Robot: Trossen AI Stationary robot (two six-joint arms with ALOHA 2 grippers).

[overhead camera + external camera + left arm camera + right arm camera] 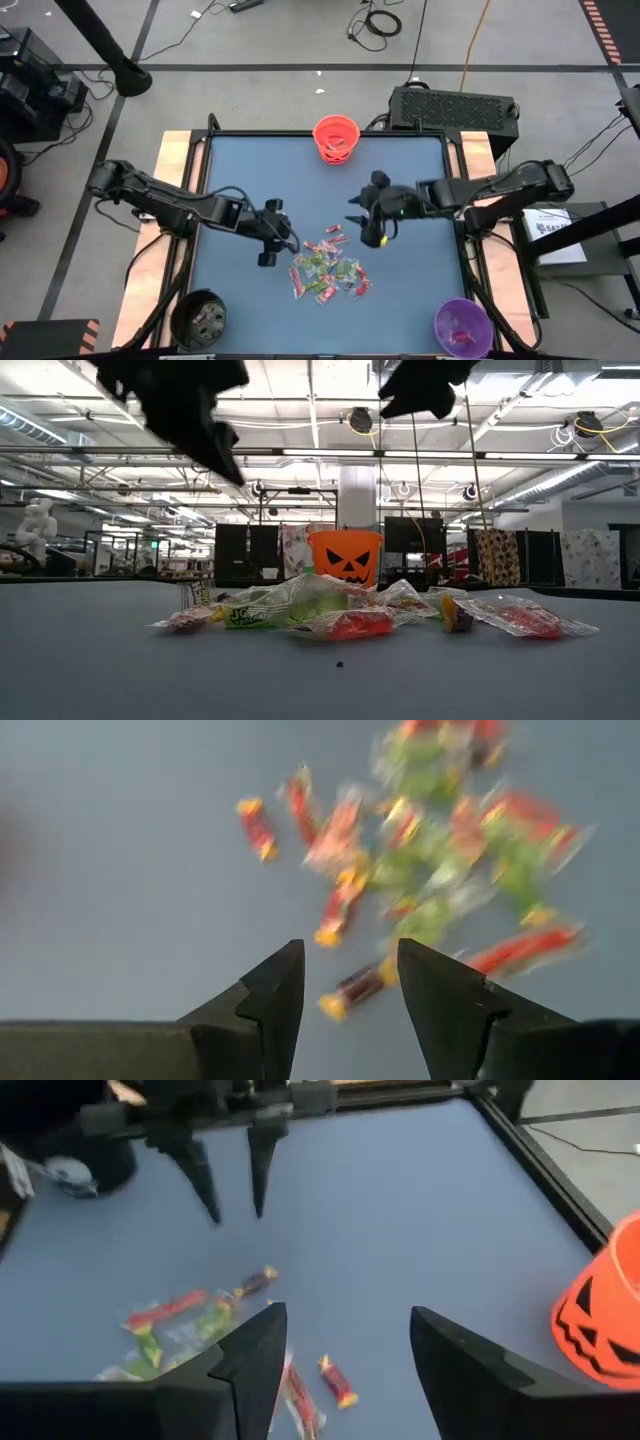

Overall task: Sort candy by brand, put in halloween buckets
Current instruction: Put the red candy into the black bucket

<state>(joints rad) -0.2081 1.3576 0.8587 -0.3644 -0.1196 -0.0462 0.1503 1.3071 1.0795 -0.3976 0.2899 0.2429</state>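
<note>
The left end effector (268, 238) hangs over the blue-grey bench (240, 170), fingers parted and holding nothing, just beside the heap of shiny red and green wrapped candy (328, 268). The right end effector (368, 226) (also spread, also bare) hovers near the heap's far edge. The bright orange plastic pumpkin bucket (336, 138) stands at the far rim; the black bucket (198, 318) and purple bucket (462, 326) sit at the near corners.

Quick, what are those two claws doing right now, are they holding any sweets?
Left gripper: open, holding nothing, above the candy.
Right gripper: open, holding nothing, above the table.
</note>
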